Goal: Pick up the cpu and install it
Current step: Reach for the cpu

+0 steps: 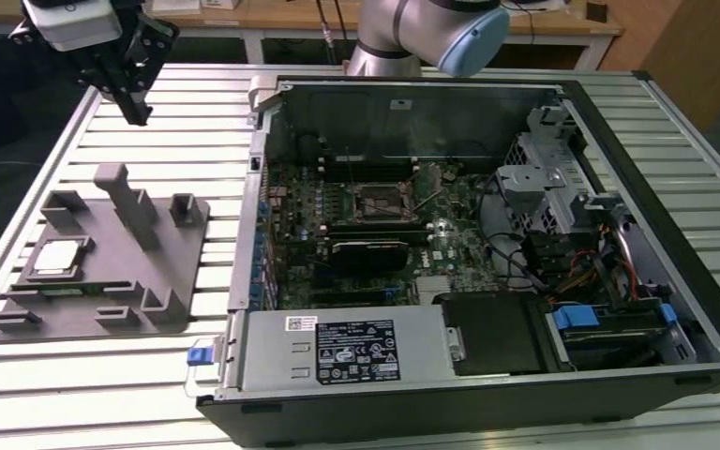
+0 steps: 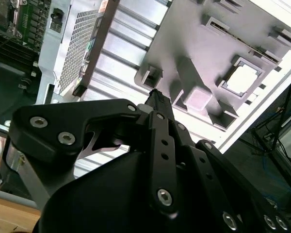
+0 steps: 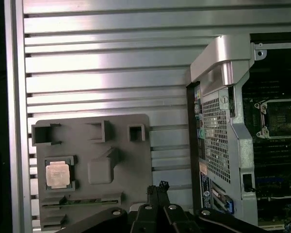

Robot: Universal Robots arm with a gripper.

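Gripper (image 3: 157,188) pinched closed, empty, above slatted table (image 1: 85,375) | cpu (image 3: 57,174) well apart, seated in grey fixture tray (image 3: 131,165) beside open PC case (image 3: 223,58) | risk: closed fingers strike chip top or clip tray's upright post (image 1: 128,202)

Exterior view: gripper (image 1: 142,114) at 10 o'clock, held high, fingers pointing toward 6 o'clock with tips closed together. Elbow joint (image 1: 442,33), silver with a blue cap, at 12–1 o'clock. Both wrist views: fingertips (image 3: 153,191) pressed together, black linkages folded in.
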